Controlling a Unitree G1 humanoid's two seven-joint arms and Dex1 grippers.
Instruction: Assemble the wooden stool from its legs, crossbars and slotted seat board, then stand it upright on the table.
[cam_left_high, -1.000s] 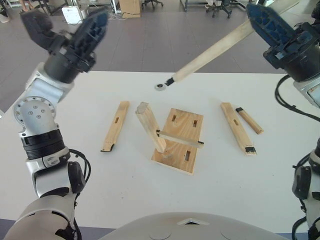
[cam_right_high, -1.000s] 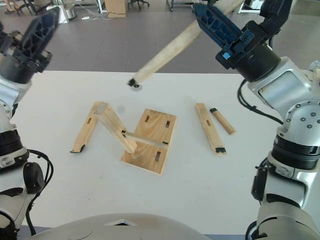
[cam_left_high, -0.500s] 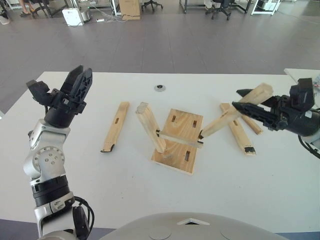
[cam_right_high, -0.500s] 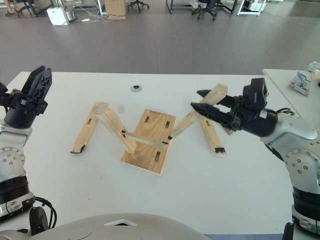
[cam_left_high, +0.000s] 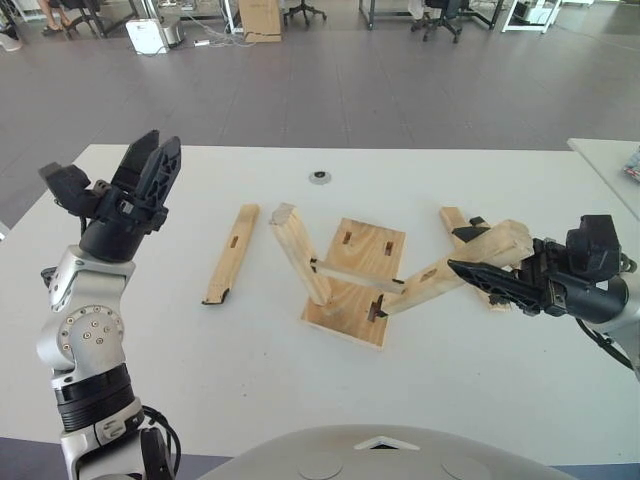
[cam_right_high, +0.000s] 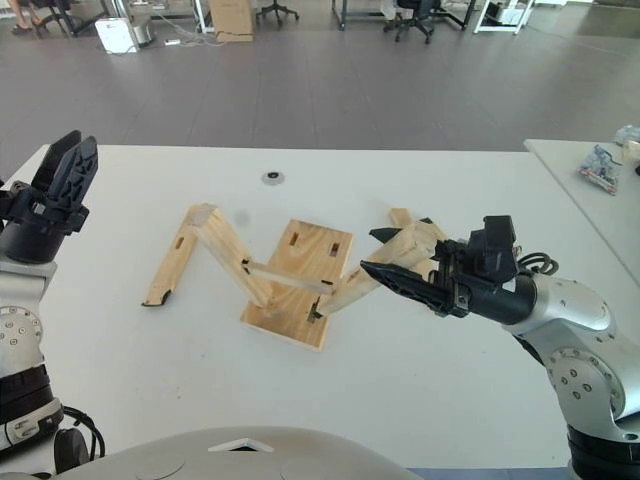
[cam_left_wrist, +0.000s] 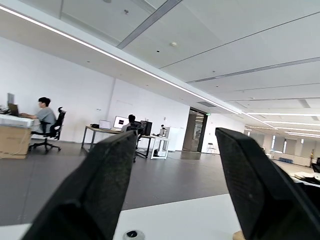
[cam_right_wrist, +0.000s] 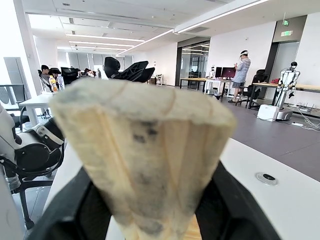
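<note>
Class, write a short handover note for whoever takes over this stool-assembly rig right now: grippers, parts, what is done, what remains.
Left gripper: open, empty, raised over the table's left side.
Right gripper: shut on the held leg, whose lower end touches the seat board's right edge.
Seat board lies mid-table; a tilted leg stands in it, joined to a crossbar.
Loose: left leg beside the board; right leg partly hidden behind the held one.
Done: first leg and crossbar apparently fitted.
Left: seat the held leg, add remaining parts, stand the assembly upright.
</note>
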